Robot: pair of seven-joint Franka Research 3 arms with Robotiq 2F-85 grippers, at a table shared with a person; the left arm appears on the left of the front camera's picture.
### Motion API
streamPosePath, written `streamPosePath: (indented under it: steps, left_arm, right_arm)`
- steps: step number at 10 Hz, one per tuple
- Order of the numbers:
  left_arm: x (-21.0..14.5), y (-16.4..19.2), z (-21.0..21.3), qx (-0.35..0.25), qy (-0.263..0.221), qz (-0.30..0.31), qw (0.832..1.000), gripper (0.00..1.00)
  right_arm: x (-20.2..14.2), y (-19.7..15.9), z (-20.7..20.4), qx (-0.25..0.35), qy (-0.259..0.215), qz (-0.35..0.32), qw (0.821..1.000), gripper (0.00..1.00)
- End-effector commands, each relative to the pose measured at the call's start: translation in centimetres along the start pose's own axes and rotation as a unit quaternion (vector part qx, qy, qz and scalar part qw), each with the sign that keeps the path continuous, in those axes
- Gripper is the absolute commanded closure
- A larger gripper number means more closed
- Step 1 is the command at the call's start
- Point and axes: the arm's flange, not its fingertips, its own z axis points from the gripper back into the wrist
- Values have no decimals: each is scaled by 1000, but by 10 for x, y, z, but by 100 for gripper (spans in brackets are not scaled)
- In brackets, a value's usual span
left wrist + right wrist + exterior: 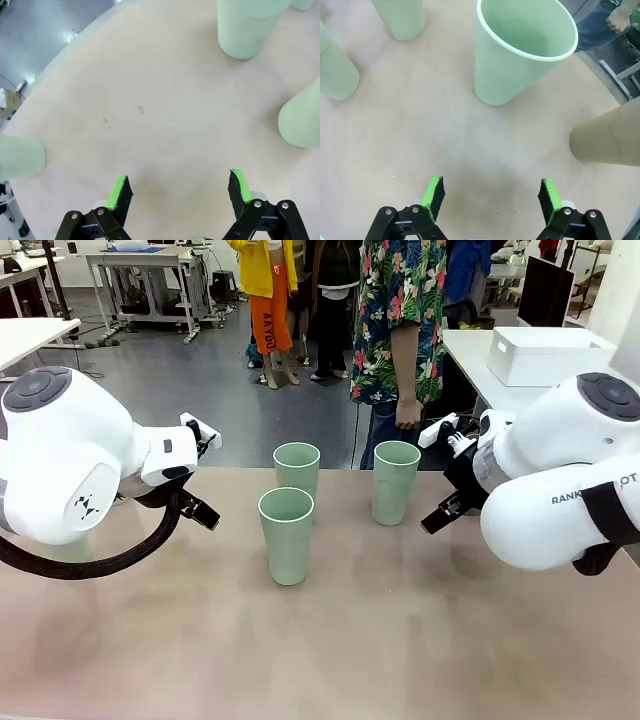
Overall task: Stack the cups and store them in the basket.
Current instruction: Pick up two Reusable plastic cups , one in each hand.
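Three pale mint green cups stand upright mid-table: a near one [286,535], one behind it [297,468] and one to the right [396,482]. My left gripper [180,189] hangs open over bare tabletop, with mint cups ahead [247,27], to the right [302,120] and to the left [20,156]. My right gripper [491,194] is open too, nothing between its fingers. Ahead of it is an open mint cup [520,50], and a tan-brown cup [607,137] stands at its right. The white basket [545,355] sits on a separate white table at the back right.
A person in a floral shirt [400,320] stands at the far edge, one hand [408,418] hanging down. My left arm [70,470] and right arm [560,490] bulk over the table's two sides. Bare tabletop lies in front of the cups.
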Motion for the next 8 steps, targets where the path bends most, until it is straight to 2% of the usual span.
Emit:
streamPosePath:
  steps: [1,8]
  left_arm:
    - [0,0,0,0,0,0,1000,0]
    - [0,0,0,0,0,0,1000,0]
  right_arm:
    - [0,0,0,0,0,0,1000,0]
    - [0,0,0,0,0,0,1000,0]
